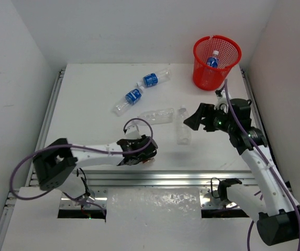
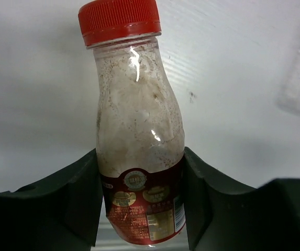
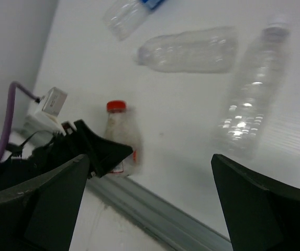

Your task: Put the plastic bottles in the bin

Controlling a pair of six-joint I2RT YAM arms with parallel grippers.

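My left gripper [image 2: 140, 157] is shut on the red-capped, red-labelled plastic bottle [image 2: 134, 120], both fingers pressed against its label. In the top view that gripper [image 1: 147, 151] sits low near the table's front edge, hiding the bottle. The right wrist view shows the same bottle [image 3: 121, 137] lying on its side. My right gripper [image 1: 194, 119] hovers open and empty beside two plain clear bottles [image 1: 157, 115] [image 1: 183, 129]. Two blue-labelled bottles [image 1: 152, 79] [image 1: 130, 99] lie farther back. The red mesh bin [image 1: 228, 70] stands at the back right with a blue-labelled bottle [image 1: 212, 60] inside.
An aluminium rail [image 1: 160, 178] runs along the table's near edge, just in front of the left gripper. White walls close in the table on the left, back and right. A purple cable [image 1: 134, 123] loops above the left wrist.
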